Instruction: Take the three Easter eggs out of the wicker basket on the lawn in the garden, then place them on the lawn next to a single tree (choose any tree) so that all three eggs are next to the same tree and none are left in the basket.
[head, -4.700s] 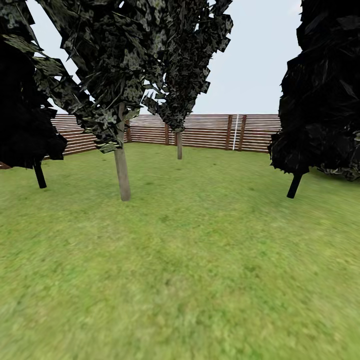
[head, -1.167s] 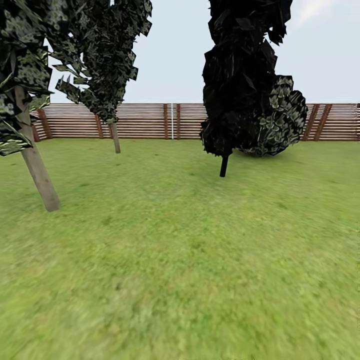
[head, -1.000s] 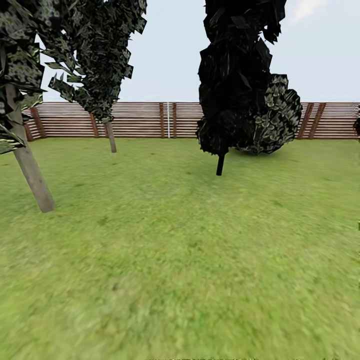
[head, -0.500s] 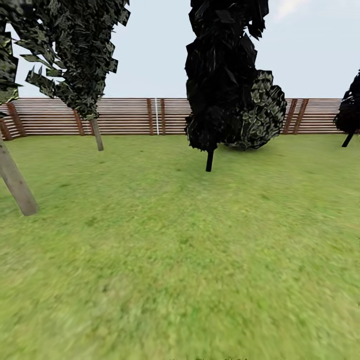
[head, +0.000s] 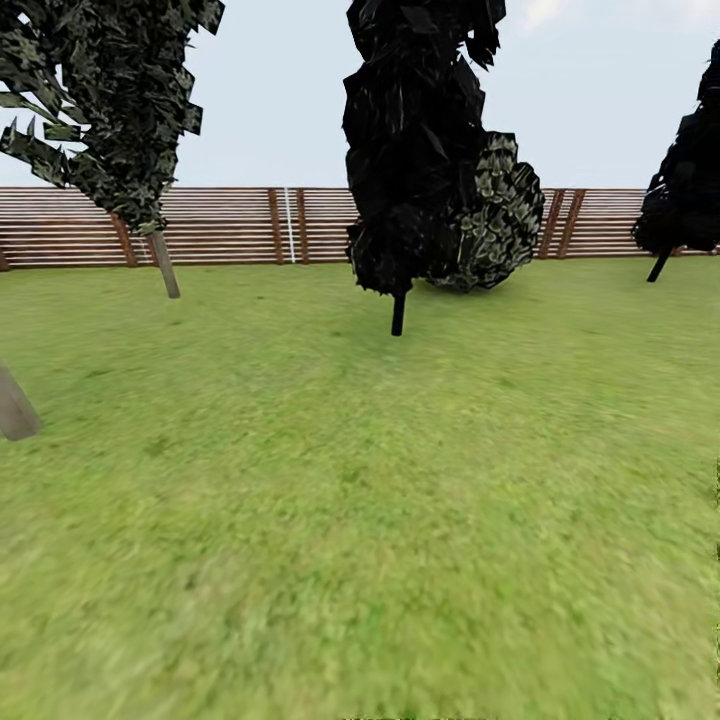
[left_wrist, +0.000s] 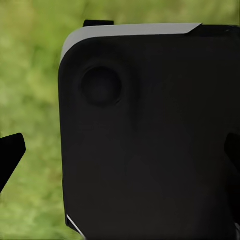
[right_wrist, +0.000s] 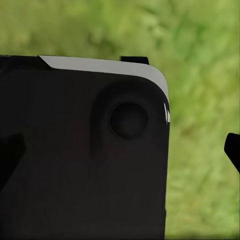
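Left wrist view: black fingertips (left_wrist: 11, 155) of the left gripper at the picture's edges, beside a black robot housing (left_wrist: 150, 135), over blurred lawn (left_wrist: 30, 75); opening cannot be told, likewise the right gripper (right_wrist: 233, 150). Head view: lawn (head: 380, 500), pale-trunked tree (head: 162, 262), dark conical tree (head: 410, 150), slat fence (head: 230, 225).

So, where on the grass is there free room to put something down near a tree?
The lawn is bare across the whole foreground. Open grass borders the pale trunk near the fence, and also the trunk base at the left edge. It is tighter behind the dark tree, where a shrub crowds it.
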